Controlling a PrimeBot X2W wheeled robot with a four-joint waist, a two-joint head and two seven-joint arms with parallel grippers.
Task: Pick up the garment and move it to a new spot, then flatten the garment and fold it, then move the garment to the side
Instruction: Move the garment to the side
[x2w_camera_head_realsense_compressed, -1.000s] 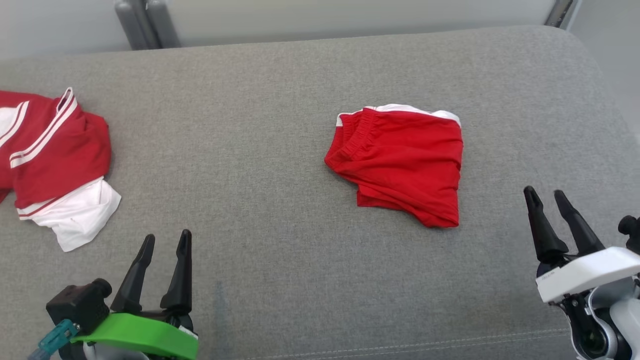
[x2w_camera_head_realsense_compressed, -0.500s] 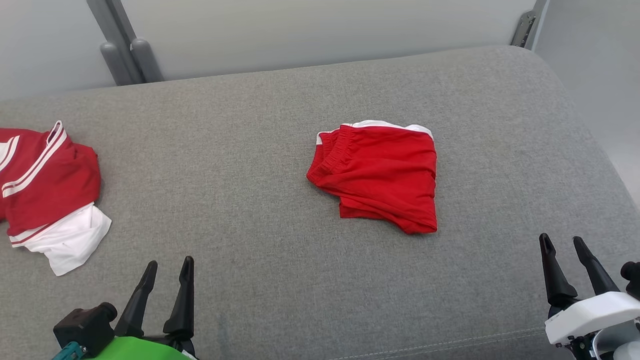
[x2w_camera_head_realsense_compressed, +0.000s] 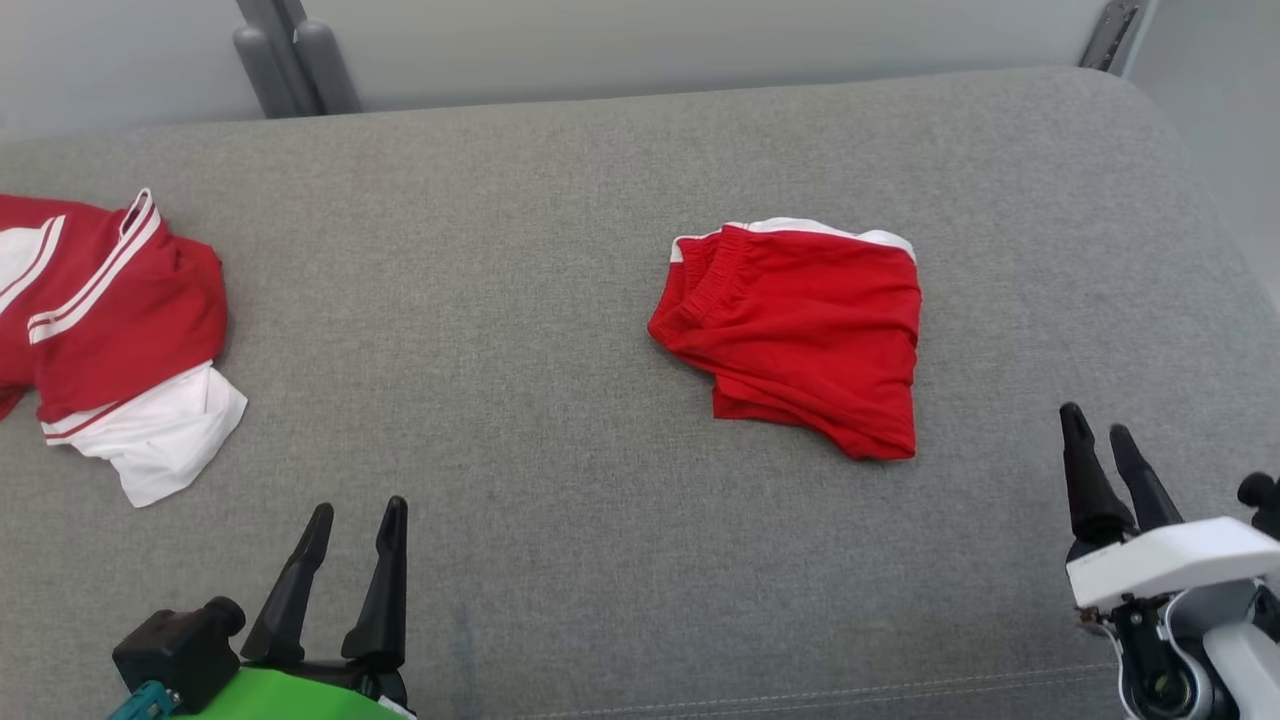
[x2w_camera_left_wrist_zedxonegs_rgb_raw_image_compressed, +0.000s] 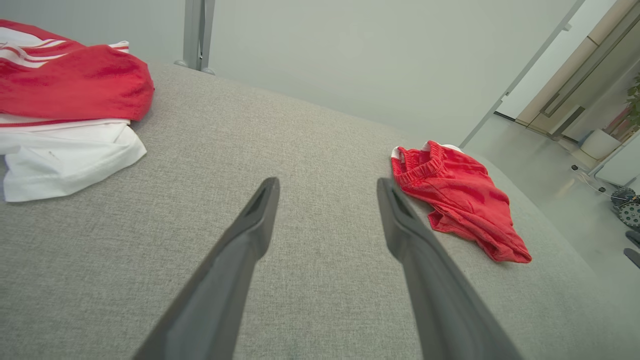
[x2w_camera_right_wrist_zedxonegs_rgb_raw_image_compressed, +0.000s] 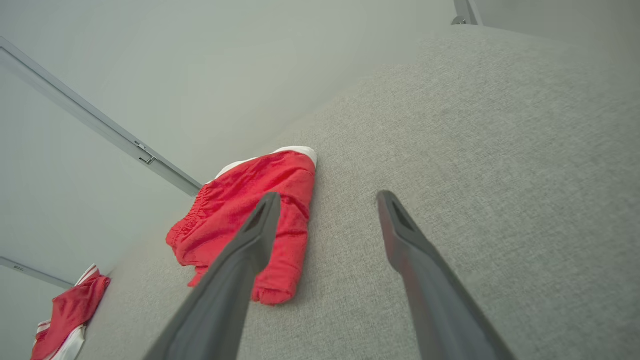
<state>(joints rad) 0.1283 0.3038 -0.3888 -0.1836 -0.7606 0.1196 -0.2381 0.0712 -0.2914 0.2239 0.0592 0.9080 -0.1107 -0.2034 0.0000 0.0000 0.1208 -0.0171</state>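
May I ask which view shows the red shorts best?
Head view: the red shorts lie whole, seen from above. The left wrist view shows them obliquely; in the right wrist view a gripper finger overlaps them.

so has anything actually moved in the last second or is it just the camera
Mostly the camera: the head view shifted, then roughly returned. Nothing was grasped or released. The folded red shorts lie as before on the grey fabric cushion, the red and white shirt at its left end, and the left gripper and right gripper stay open.
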